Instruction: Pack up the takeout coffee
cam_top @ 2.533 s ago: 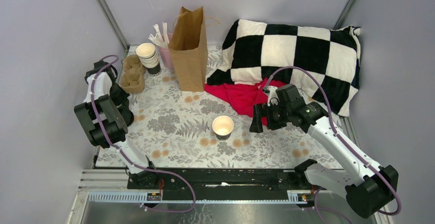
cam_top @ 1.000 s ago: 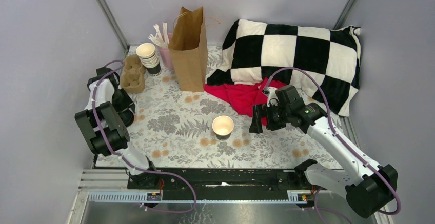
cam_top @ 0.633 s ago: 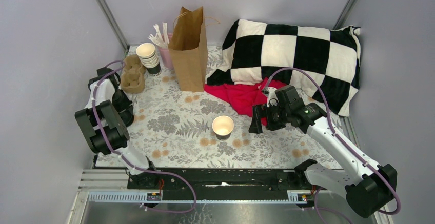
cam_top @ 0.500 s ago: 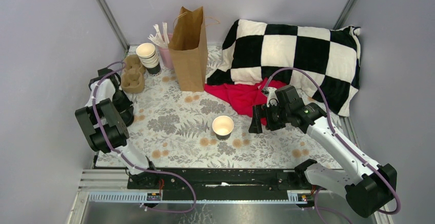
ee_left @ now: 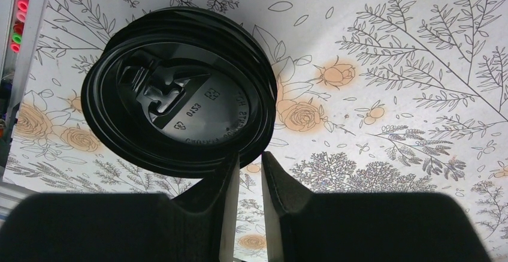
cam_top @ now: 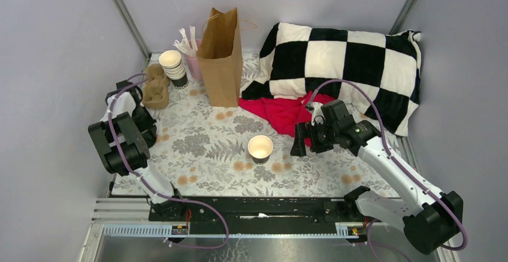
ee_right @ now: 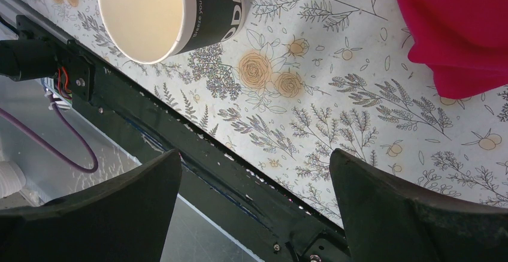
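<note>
The takeout coffee's dark paper cup [cam_top: 260, 148] stands lidless mid-table, its cream inside showing; it sits at the top left of the right wrist view [ee_right: 144, 10]. A black plastic lid [ee_left: 180, 112], topmost of a small pile, fills the left wrist view. My left gripper [ee_left: 248, 157] has its jaws drawn narrow, with the lid's near rim between the tips. From above, that gripper [cam_top: 144, 124] sits low at the table's left edge, mostly hidden by its arm. My right gripper [cam_top: 298, 139] [ee_right: 254, 160] hangs wide open, right of the cup and holding nothing.
A brown paper bag [cam_top: 220, 64] stands open at the back. Left of it are a stack of lidless cups [cam_top: 174, 67], a pink holder with straws [cam_top: 193, 64] and a cardboard carrier [cam_top: 154, 88]. A checkered pillow [cam_top: 341, 64] and red cloth [cam_top: 281, 112] fill the right.
The left arm has crept slightly down over the lid pile. The right arm and the cup have not moved.
</note>
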Robot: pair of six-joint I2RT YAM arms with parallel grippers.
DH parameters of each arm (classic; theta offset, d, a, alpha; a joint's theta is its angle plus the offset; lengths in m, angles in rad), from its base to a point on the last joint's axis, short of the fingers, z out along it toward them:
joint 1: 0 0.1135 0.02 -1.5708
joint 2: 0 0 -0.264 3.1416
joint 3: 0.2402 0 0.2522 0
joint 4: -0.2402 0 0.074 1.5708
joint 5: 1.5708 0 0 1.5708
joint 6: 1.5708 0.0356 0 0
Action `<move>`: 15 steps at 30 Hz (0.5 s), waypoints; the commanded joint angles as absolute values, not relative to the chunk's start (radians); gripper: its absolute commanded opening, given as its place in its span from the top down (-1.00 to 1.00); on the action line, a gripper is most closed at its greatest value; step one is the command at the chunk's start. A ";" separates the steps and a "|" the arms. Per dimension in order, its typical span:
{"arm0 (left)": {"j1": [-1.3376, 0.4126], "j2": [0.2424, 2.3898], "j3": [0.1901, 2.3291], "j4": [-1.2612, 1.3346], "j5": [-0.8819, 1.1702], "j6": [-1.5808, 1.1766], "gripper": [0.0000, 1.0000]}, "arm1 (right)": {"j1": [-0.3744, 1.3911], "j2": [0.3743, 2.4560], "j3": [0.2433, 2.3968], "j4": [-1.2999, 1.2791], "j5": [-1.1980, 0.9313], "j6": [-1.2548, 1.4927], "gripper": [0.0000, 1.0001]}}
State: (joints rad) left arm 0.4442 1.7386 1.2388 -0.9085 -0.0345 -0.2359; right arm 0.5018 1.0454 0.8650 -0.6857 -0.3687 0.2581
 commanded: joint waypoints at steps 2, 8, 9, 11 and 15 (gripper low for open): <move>0.436 1.747 1.269 -0.891 -0.048 -0.226 0.52 | 0.508 1.043 0.861 -0.664 -0.391 0.258 -0.99; 0.433 1.744 1.272 -0.891 -0.058 -0.225 0.45 | 0.508 1.043 0.859 -0.660 -0.391 0.259 -0.99; 0.432 1.749 1.273 -0.891 -0.058 -0.225 0.45 | 0.508 1.043 0.858 -0.661 -0.391 0.258 -0.99; 0.431 1.757 1.281 -0.892 -0.058 -0.225 0.46 | 0.508 1.043 0.858 -0.661 -0.393 0.258 -0.99; 0.430 1.767 1.299 -0.891 -0.065 -0.224 0.48 | 0.509 1.042 0.856 -0.660 -0.393 0.259 -0.99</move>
